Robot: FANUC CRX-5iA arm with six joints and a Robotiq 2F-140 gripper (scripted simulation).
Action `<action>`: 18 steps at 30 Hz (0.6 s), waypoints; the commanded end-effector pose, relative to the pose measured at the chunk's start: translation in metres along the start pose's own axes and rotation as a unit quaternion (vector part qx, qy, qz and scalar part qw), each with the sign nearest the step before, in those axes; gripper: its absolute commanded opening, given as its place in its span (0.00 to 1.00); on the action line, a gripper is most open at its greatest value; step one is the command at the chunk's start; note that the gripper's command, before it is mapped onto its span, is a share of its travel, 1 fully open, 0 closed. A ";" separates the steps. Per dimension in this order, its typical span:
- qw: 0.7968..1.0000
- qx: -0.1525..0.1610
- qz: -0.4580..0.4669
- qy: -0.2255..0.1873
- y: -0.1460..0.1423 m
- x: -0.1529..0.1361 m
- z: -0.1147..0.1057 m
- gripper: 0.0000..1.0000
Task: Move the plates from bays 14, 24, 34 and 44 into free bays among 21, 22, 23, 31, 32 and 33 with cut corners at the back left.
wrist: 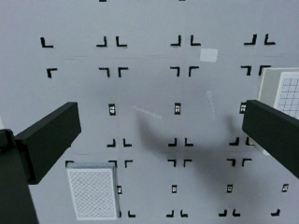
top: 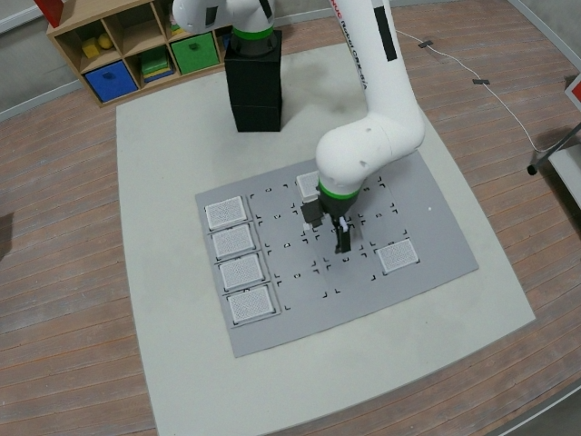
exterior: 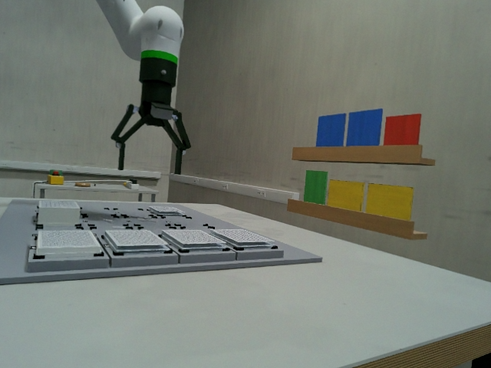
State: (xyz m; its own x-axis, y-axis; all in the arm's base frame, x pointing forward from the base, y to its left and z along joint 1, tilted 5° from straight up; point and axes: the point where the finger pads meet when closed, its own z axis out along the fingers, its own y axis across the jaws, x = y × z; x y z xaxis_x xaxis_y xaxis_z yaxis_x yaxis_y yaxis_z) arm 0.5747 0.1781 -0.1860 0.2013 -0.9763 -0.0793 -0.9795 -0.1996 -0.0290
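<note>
Sealed white plates stand on column 4's raised floors: plate 14 (top: 225, 213) (exterior: 66, 238), plate 24 (top: 232, 242) (exterior: 133, 238), plate 34 (top: 241, 272) (exterior: 192, 238) and plate 44 (top: 251, 303) (exterior: 241, 235). Bay 23 (top: 281, 228), bay 33 (top: 290, 258), bay 31 (top: 383, 227) (wrist: 149, 189), bay 21 (wrist: 207, 189), bay 22 (wrist: 220, 84) and bay 32 (wrist: 147, 89) are empty. My gripper (top: 342, 247) (exterior: 149, 170) (wrist: 161, 116) is wide open and empty, high above the deck's middle. In the top view the arm hides parts of columns 1 and 2. Cut corners are too small to tell.
The tall sealed block (top: 307, 185) (exterior: 59, 215) (wrist: 268, 91) stands in bay 12, partly hidden by the arm in the top view. Another plate (top: 397, 256) (exterior: 166, 209) (wrist: 93, 193) lies in bay 41. A pale patch (wrist: 208, 55) lies between columns 2 and 3.
</note>
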 end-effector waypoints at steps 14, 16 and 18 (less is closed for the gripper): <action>1.000 0.001 0.000 0.000 -0.001 0.048 -0.001 1.00; 1.000 0.001 0.000 0.000 -0.001 0.056 -0.001 1.00; 1.000 0.001 0.000 0.000 -0.001 0.064 -0.001 1.00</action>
State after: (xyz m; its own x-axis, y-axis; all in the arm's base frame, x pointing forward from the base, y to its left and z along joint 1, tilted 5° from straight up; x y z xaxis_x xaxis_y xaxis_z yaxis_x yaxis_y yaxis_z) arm 0.5844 0.1299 -0.1899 0.2011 -0.9764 -0.0788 -0.9795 -0.1993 -0.0292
